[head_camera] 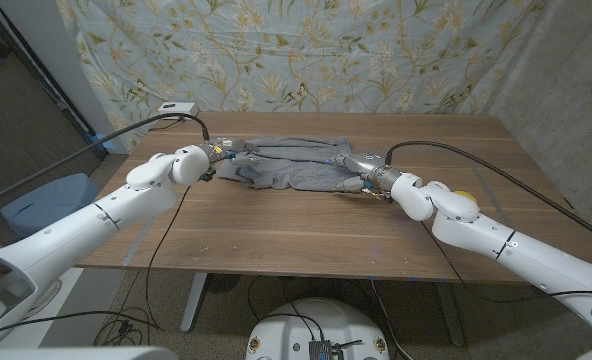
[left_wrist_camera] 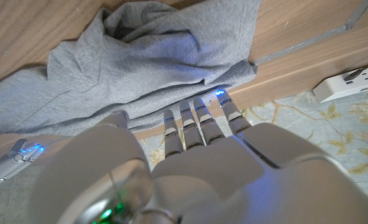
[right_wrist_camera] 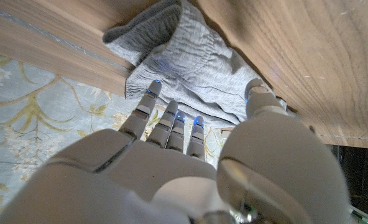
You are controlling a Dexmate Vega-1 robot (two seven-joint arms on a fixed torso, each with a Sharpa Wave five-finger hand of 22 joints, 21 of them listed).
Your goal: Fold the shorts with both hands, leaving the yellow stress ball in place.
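The grey shorts point(head_camera: 288, 162) lie crumpled toward the back middle of the wooden table point(head_camera: 276, 230). My left hand point(head_camera: 219, 161) is at their left end; in the left wrist view its straight fingers point(left_wrist_camera: 199, 115) reach the edge of the shorts point(left_wrist_camera: 147, 62), with the thumb set apart. My right hand point(head_camera: 364, 176) is at their right end, its fingers point(right_wrist_camera: 171, 115) and thumb spread against the waistband of the shorts point(right_wrist_camera: 193, 68). Neither hand visibly pinches cloth. The yellow stress ball point(head_camera: 463, 195) peeks out behind my right forearm.
A white power strip point(head_camera: 176, 108) lies at the table's back left corner, also seen as the power strip point(left_wrist_camera: 352, 81) in the left wrist view. Black cables run along both arms. A blue bin point(head_camera: 46, 205) stands on the floor to the left. A floral sheet hangs behind.
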